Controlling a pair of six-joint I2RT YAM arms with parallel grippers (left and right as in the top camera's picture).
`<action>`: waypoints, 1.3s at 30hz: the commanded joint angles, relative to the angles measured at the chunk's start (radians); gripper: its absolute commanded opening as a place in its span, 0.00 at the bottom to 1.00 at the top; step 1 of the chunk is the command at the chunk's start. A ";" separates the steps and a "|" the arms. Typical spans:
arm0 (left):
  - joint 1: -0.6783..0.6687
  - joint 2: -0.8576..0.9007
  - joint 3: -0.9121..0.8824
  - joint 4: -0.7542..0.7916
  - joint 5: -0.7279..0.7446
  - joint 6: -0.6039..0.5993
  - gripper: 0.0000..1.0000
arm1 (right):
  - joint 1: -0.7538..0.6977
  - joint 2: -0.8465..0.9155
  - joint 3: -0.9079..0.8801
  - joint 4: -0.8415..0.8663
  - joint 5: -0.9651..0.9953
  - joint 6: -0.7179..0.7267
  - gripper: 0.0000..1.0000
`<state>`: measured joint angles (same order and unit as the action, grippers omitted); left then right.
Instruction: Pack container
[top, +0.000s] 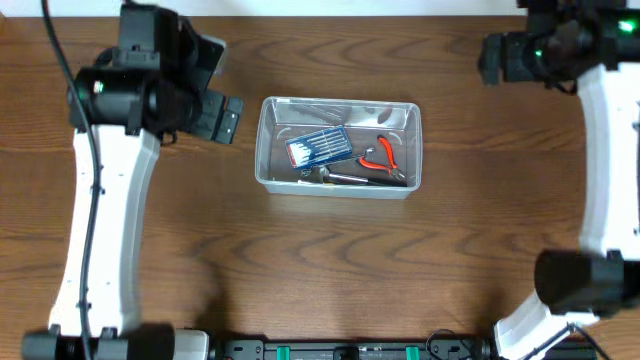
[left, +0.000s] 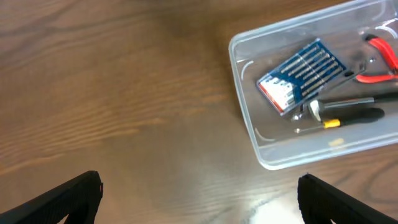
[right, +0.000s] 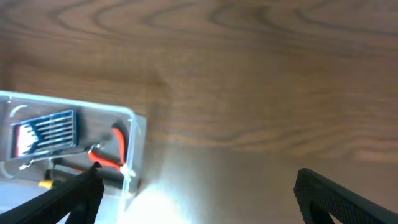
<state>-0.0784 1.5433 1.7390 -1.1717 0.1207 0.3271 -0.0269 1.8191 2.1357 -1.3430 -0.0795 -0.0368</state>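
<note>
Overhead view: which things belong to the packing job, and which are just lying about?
Belonging to the job:
- container
- inside it: blue bit case, red-handled pliers, black-handled tool with a yellow band
- left gripper and right gripper, both open and empty

Just lying about:
- nothing loose shows outside the container; only the wooden table beneath

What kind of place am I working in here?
Probably a robot test bench: wood-grain table, left arm and right arm, plus a clear container holding pliers and a blue bit case.
</note>
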 joint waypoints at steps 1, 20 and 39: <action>0.002 -0.133 -0.115 0.032 -0.002 -0.038 0.99 | 0.032 -0.078 -0.078 -0.023 0.057 0.051 0.99; -0.037 -1.152 -0.942 0.388 -0.072 -0.074 0.98 | 0.433 -1.130 -1.279 0.367 0.368 0.279 0.99; -0.037 -1.183 -0.984 0.278 -0.072 -0.074 0.98 | 0.433 -1.248 -1.378 0.246 0.367 0.279 0.99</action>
<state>-0.1123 0.3679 0.7589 -0.8925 0.0597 0.2581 0.3962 0.5774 0.7616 -1.0958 0.2668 0.2276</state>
